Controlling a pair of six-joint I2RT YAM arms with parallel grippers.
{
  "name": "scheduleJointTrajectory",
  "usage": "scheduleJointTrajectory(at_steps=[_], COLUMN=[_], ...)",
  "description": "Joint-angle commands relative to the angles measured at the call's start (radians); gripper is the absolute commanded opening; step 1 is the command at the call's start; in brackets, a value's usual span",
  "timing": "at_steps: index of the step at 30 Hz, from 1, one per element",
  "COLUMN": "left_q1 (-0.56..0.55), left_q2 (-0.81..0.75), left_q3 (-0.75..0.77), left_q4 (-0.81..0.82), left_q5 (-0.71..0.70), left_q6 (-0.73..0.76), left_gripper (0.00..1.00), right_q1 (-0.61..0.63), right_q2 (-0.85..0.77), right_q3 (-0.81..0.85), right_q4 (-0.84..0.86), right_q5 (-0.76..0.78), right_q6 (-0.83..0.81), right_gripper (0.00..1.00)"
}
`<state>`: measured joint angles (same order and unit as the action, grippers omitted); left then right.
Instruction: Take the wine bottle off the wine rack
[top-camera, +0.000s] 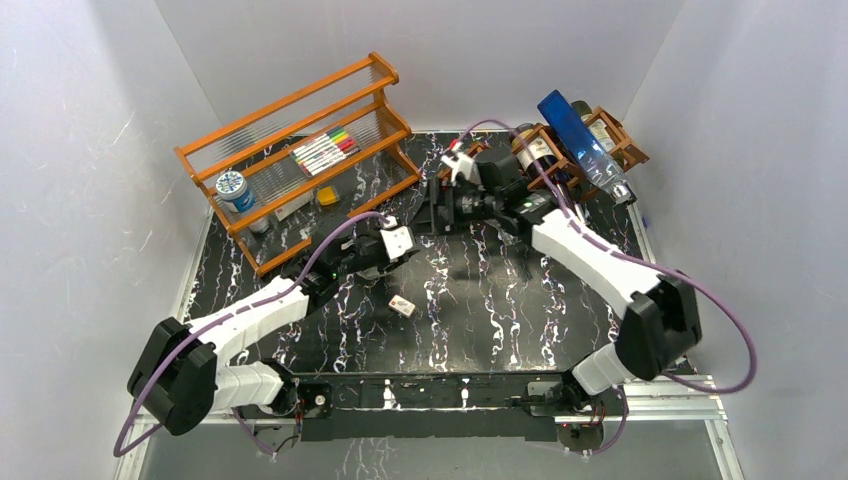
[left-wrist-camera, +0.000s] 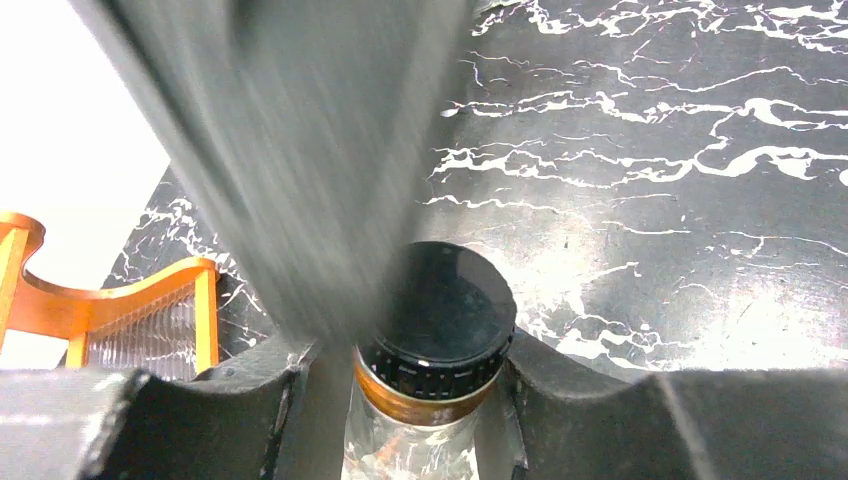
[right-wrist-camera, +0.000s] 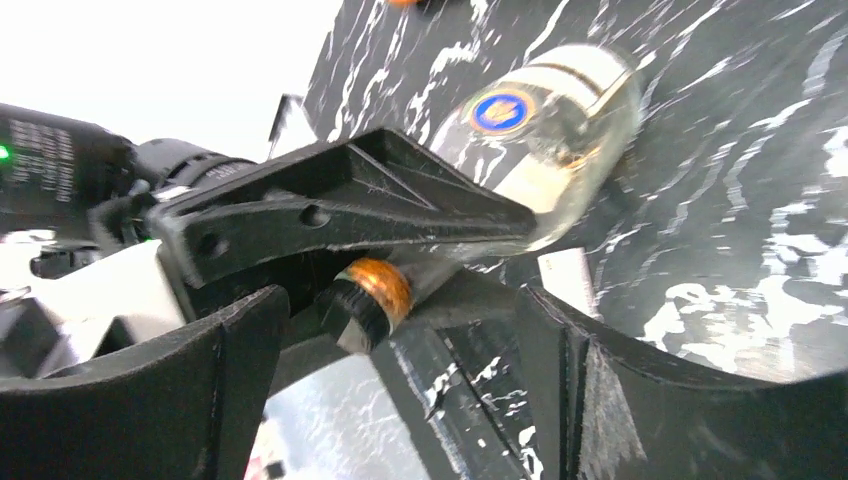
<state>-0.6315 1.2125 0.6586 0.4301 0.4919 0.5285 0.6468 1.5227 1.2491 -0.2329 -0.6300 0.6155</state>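
Wine bottle (right-wrist-camera: 545, 130) is off the wine rack (top-camera: 620, 140), over mid-table; left gripper (left-wrist-camera: 425, 395) pinches its neck; right gripper (right-wrist-camera: 385, 400) is spread about the cap (left-wrist-camera: 445, 310).
Risk: the neck-only hold may pivot or slip (smooth glass) if left lets go early; black marbled table (top-camera: 480, 300); white walls; rack far right.

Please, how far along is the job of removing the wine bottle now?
Done: the wine bottle is away from the wine rack, over the table. In hand: the left gripper clamps its neck; the right gripper stands open nearby. Left: probably only setting it down.
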Motion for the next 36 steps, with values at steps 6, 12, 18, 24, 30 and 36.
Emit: scheduleJointTrajectory(at_steps=[6, 12, 18, 24, 30, 36], left_q1=[-0.007, 0.026, 0.118, 0.151, 0.151, 0.161], left_q2=[-0.057, -0.044, 0.026, 0.131, 0.215, 0.223], left_q3=[-0.011, 0.071, 0.170, 0.284, 0.339, 0.281], left_q4=[0.024, 0.042, 0.120, 0.213, 0.237, 0.283], left_q5=[-0.126, -0.360, -0.433, -0.488, -0.506, -0.490], left_q6=[-0.106, -0.285, -0.562, -0.614, -0.523, -0.452], left_gripper=[0.09, 0.01, 0.10, 0.00, 0.00, 0.01], right_q1=[-0.174, -0.174, -0.175, -0.175, -0.175, -0.175], right_q2=[-0.314, -0.412, -0.474, -0.494, -0.495, -0.500], right_q3=[0.020, 0.019, 0.009, -0.004, 0.013, 0.012], right_q4=[-0.114, -0.149, -0.117, -0.108, -0.142, -0.145], right_q5=[0.413, 0.540, 0.591, 0.615, 0.634, 0.658], right_q6=[-0.133, -0.229, -0.253, -0.276, -0.298, -0.307], right_gripper=[0.98, 0.98, 0.98, 0.98, 0.98, 0.98])
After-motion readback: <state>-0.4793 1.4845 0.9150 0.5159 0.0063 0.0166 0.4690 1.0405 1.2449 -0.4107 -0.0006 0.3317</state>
